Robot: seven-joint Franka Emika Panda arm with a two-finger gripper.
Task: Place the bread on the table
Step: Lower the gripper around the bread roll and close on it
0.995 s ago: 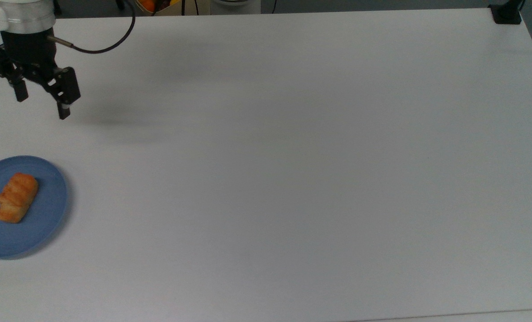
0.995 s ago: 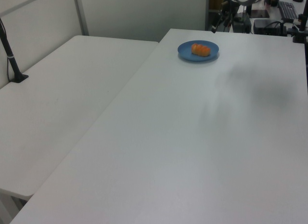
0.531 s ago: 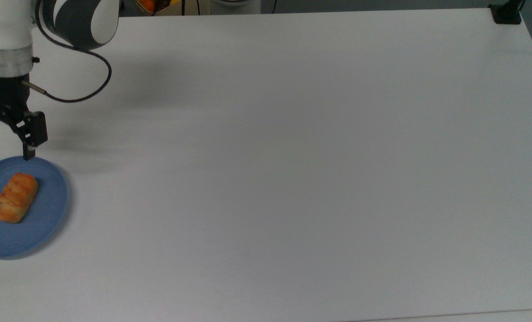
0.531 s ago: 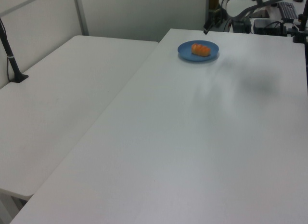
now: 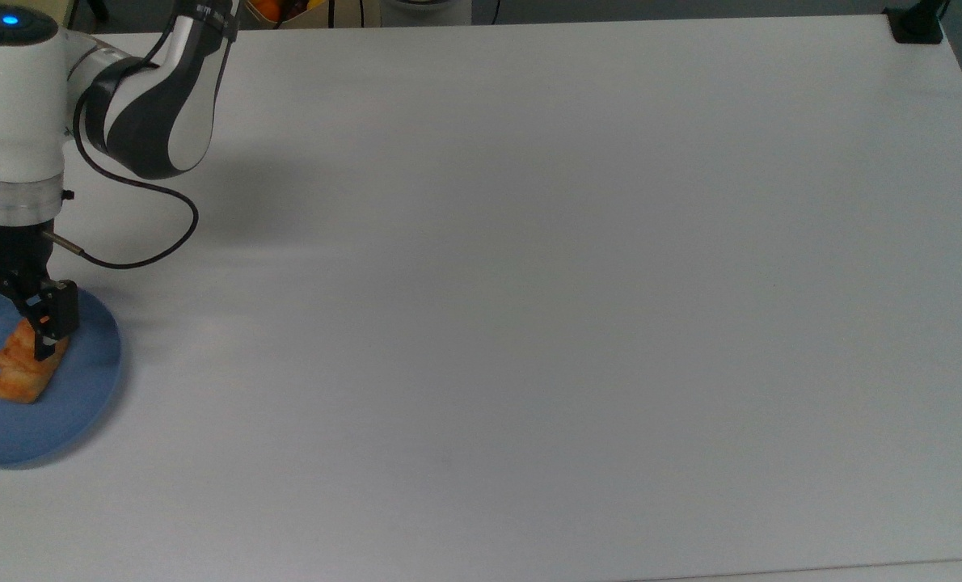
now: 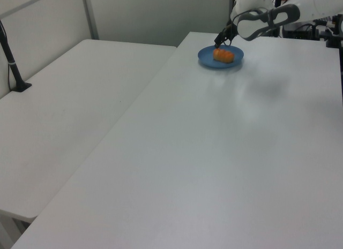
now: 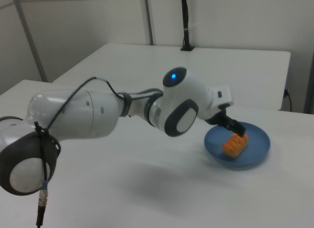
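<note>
My jaws hang spread apart and gripping nothing, straddling the far end of the bread, which lies on the blue plate near the top view's left edge of the white counter. In the top view one finger covers the bread's upper end. The right view shows my arm reaching across the counter to the plate, dark fingers just above the bread. The left view shows the plate near the counter's far edge, beside a second white table.
</note>
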